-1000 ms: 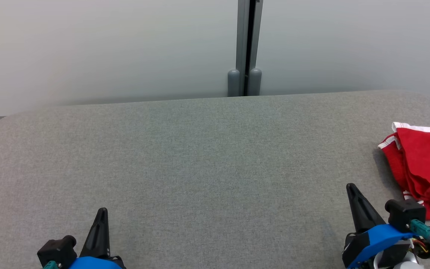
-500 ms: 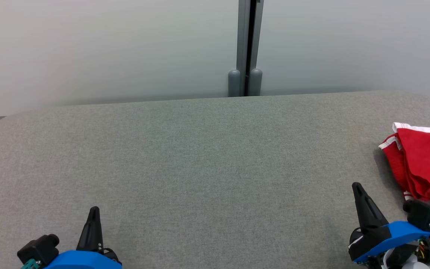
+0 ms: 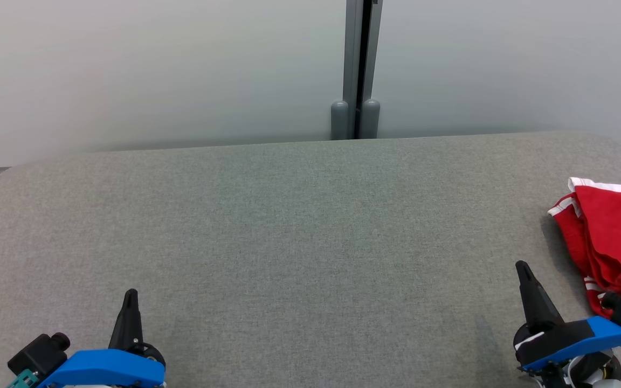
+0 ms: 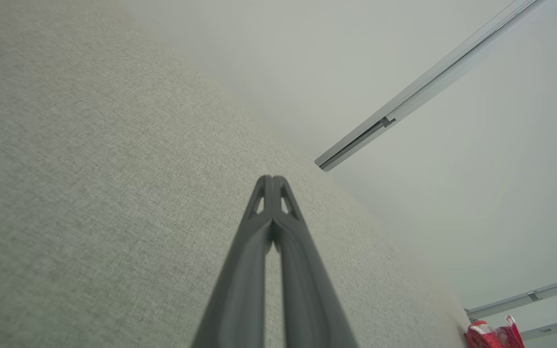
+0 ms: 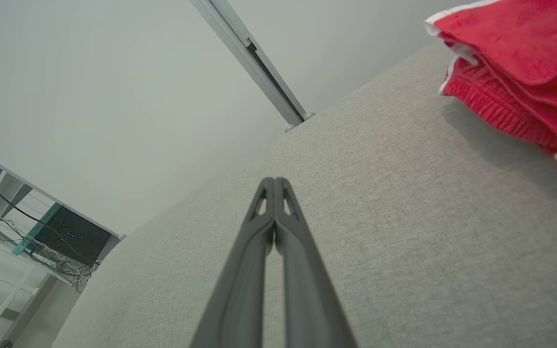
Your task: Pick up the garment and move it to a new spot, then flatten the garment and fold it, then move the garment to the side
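Spanning grey fabric table (image 3: 289,226), pale wall (image 3: 154,64) behind.

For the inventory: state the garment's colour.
Garment: red, white trim; best in right wrist view.

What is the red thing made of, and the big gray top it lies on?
The garment looks like soft knit cloth, matte and slightly fuzzy, with a ribbed band and white trim; the fibre I cannot tell. The top seems covered in woven fabric, matte, with a fine flecked weave; what lies beneath is hidden.
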Available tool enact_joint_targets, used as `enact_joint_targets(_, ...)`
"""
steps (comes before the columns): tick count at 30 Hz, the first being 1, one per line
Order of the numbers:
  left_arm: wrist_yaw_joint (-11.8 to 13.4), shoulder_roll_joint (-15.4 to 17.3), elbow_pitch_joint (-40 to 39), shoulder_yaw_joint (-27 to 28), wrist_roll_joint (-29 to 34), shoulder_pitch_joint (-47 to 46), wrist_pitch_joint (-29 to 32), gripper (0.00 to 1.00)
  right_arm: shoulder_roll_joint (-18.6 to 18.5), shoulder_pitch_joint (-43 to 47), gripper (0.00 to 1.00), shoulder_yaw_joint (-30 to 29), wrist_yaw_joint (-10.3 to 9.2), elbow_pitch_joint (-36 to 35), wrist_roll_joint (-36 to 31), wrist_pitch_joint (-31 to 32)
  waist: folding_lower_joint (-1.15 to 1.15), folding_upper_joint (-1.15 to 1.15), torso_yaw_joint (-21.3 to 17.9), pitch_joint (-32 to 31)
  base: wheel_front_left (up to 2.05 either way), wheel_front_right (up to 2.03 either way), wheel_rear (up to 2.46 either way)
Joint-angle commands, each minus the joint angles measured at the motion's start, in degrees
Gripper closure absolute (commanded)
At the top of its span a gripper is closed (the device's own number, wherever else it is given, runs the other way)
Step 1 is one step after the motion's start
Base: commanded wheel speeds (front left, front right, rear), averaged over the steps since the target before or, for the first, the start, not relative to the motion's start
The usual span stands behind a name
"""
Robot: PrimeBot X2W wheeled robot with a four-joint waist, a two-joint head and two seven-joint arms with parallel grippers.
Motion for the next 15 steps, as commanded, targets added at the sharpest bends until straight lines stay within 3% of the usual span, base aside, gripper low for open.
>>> enact_joint_targets(1, -0.4, 0.2, -1.0, 0.8, -1.3, -1.8, 0.3, 1.00, 0.1, -1.2, 1.00, -0.3, 0.01, -0.8, 1.8, 0.4, 0.00, 0.00, 0.0, 0.0, 0.00, 0.00, 0.00)
enact_joint_targets(15, -0.9, -0.9, -1.8, 3.0, -9.7, -2.5, 3.1, 1.00, 0.3, -1.5, 1.00, -1.0, 0.01, -0.8, 12.5, 1.7, 0.00, 0.00, 0.2, 0.0, 0.00, 0.00, 0.00)
